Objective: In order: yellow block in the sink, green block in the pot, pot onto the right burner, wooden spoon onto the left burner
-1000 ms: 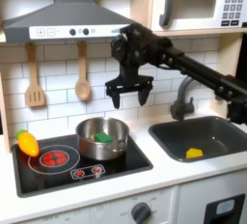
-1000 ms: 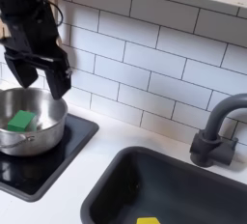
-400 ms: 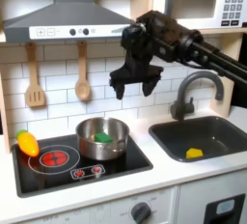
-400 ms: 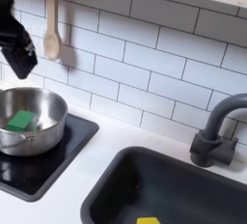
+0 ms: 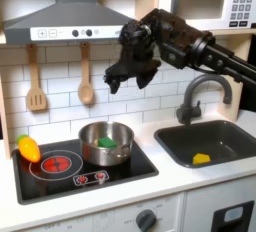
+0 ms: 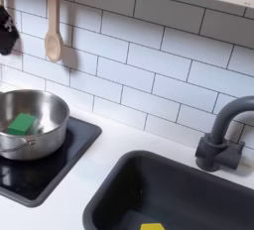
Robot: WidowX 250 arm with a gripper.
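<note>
- The slotted spatula (image 5: 36,81) hangs furthest to the first exterior view's left on the tiled wall (image 5: 60,116). It is the wrong tool, so the reach should stop short of it.
- The toy vegetable (image 5: 28,148) lies at the stove's left edge, just beside the left burner (image 5: 58,162). The burner's red ring is bare and ready to take the spoon later.
- The wooden spoon (image 5: 85,76) hangs head down just to the right of the spatula. In the second exterior view the spoon (image 6: 53,21) hangs a little off the tiles, so a grip across the thin handle above the head looks the safest.
- The jaws sit just to the right of the spoon at about its height. They look parted and hold nothing, though blur softens them. They should likely close in sideways, square to the handle, then lift before pulling away from the wall.
- The pot (image 5: 106,143) stands on the right burner with the green block (image 5: 104,141) inside, right under the arm (image 5: 190,41), so the spoon should be carried clear of its rim.
- The yellow block (image 5: 201,158) lies in the sink (image 5: 170,136), and those steps look done.
</note>
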